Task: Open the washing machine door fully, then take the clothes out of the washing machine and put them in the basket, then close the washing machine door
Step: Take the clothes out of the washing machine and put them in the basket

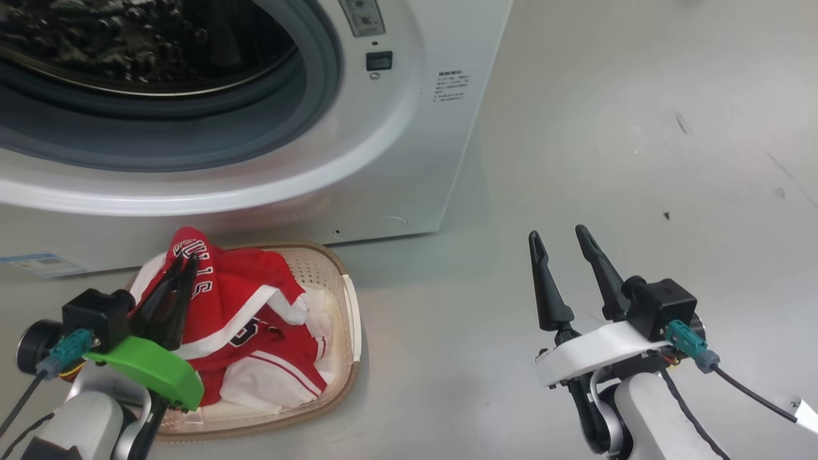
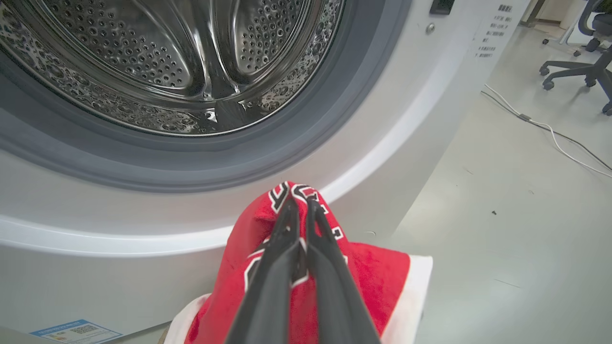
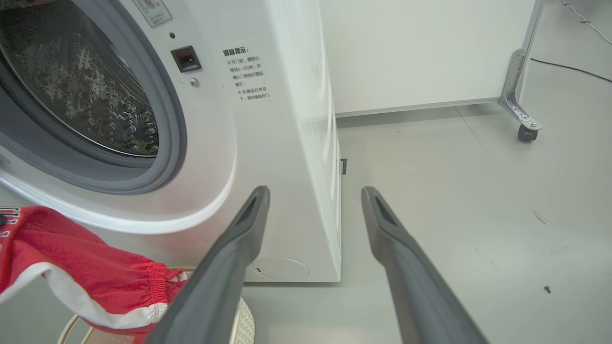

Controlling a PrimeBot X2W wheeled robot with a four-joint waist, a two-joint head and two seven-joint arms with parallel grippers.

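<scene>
The washing machine [image 1: 396,160] stands with its round grey-gasketed opening uncovered, and the steel drum [image 2: 167,62] shows no fabric inside. The washing machine door is out of view. In front of it the cream basket [image 1: 348,300] holds the clothes [image 1: 255,319], red jerseys with white trim. My left gripper [image 1: 185,260] is shut on a fold of a red jersey [image 2: 373,267], holding it up in a peak above the basket. Over bare floor to the right of the basket, my right gripper [image 1: 557,233] is open and holds nothing. The right wrist view has the right gripper [image 3: 313,191] facing the machine's corner.
A blue sticker [image 1: 38,263] sits low on the machine front. An office chair [image 2: 588,62] and a floor cable [image 2: 550,129] lie beyond the machine's right side. A white panel on a castor [image 3: 521,110] stands behind. Grey floor [image 1: 639,160] spreads to the right.
</scene>
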